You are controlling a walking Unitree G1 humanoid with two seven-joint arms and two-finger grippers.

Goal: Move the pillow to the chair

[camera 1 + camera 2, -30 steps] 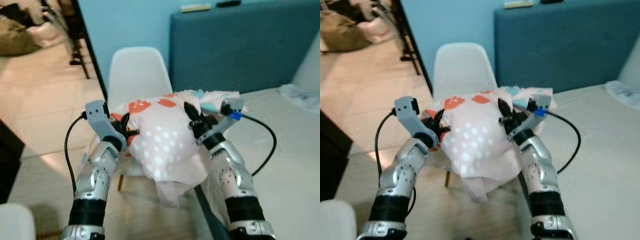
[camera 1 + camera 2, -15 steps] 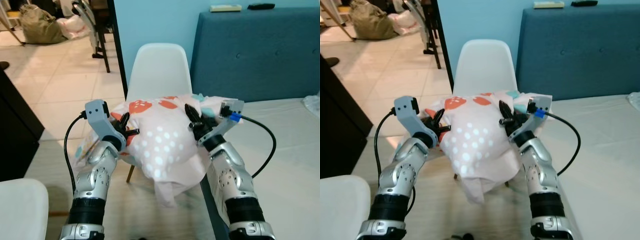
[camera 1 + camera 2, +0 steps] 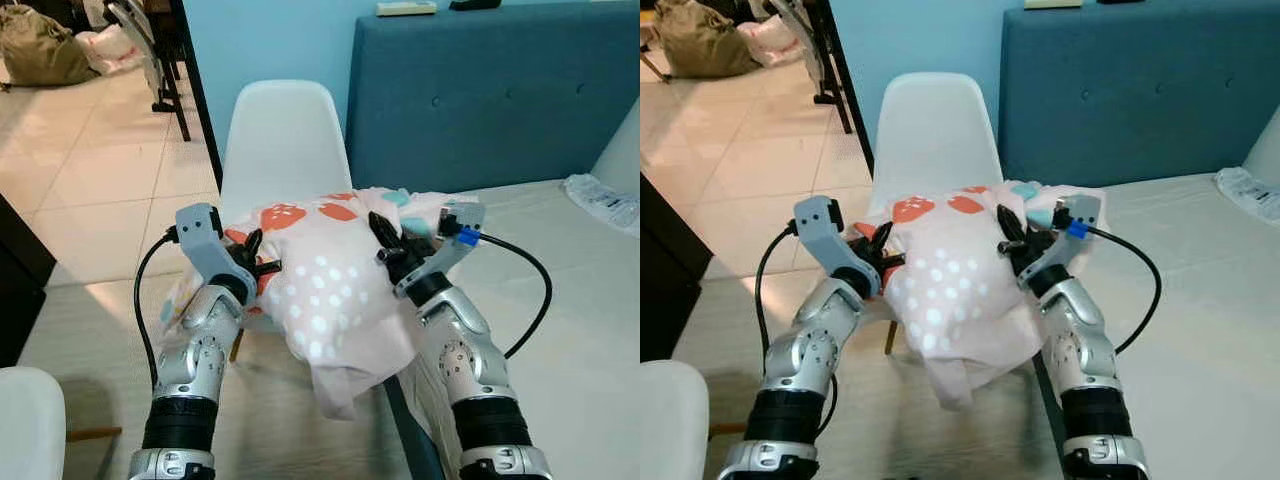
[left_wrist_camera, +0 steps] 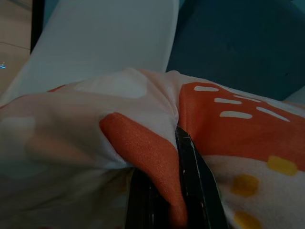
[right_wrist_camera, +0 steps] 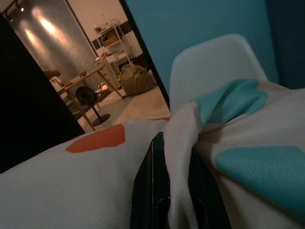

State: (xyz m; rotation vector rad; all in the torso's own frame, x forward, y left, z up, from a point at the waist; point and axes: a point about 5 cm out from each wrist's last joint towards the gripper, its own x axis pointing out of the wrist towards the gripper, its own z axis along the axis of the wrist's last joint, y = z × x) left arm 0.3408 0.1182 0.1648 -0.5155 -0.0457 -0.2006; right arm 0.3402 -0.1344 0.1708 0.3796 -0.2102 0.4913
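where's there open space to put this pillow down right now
The white chair just ahead is the free spot, though the pillow, held up by the left tool and right tool, hides its seat. The bed surface below the blue headboard is bare up to a bag. Between the arms is crowded.

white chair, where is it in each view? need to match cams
Left eye: white chair at upper centre, behind the pillow both grippers hold.
Right eye: upper centre, backrest above the pillow.
Left wrist: pale backrest beyond the orange-patterned fabric.
Right wrist: backrest rising behind the teal-patched fabric.
Shared landmark: the blue headboard beside the chair.
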